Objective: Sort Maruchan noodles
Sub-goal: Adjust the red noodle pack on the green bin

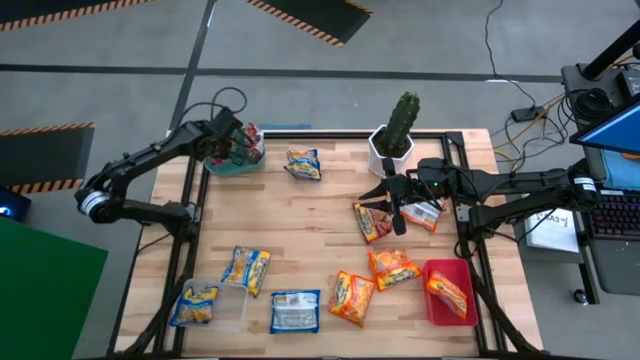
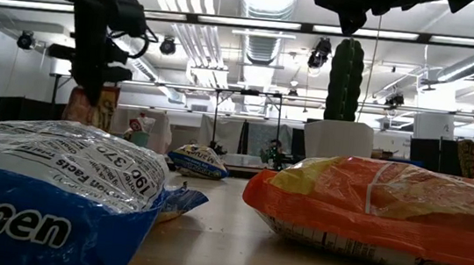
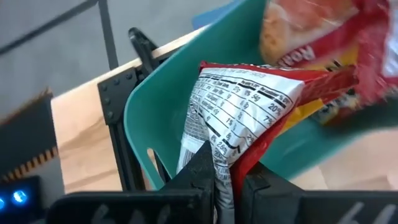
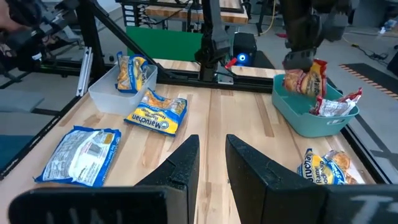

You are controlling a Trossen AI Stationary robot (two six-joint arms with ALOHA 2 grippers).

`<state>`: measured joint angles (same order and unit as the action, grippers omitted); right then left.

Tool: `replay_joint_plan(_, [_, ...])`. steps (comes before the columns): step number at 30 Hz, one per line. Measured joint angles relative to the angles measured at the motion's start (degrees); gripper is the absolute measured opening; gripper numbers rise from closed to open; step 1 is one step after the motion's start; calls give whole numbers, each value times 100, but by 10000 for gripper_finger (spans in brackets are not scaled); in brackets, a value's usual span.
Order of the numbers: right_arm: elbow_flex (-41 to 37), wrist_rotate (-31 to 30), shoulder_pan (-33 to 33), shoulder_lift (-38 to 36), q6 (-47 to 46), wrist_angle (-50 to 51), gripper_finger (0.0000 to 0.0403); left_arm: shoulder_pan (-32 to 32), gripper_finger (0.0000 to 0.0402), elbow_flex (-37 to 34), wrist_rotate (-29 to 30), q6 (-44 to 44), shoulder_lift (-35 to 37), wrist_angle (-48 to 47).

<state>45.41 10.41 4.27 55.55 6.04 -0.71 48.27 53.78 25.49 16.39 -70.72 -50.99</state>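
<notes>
Pinching a red-silver noodle packet (image 3: pixel 239 109) in the left gripper (image 3: pixel 225 186), fingers clamped on its edge, over the teal tray (image 1: pixel 232 165) at the table's 11 o'clock; right gripper (image 4: pixel 212 163) hovering near 2 o'clock above table, fingers slightly apart, holding nothing; other packets scattered: blue-yellow ones (image 1: pixel 246 268) at 7 o'clock, orange ones (image 1: pixel 392 266) at 5 o'clock beside the red tray (image 1: pixel 438 308).

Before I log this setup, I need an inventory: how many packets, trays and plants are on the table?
packets: 11
trays: 3
cactus: 1
Total: 15
</notes>
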Motion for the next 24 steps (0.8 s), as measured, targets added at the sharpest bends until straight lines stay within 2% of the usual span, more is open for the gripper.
replay_joint_plan(5, [0, 0, 0, 0, 8, 16, 68, 197, 1, 29, -51, 178, -59, 139])
replay_joint_plan(15, [0, 2, 0, 2, 16, 46, 68, 223, 1, -20, -25, 1531, -160, 449])
replay_joint_plan(24, [0, 2, 0, 2, 14, 110, 68, 267, 11, -26, -5, 1799, -359, 602])
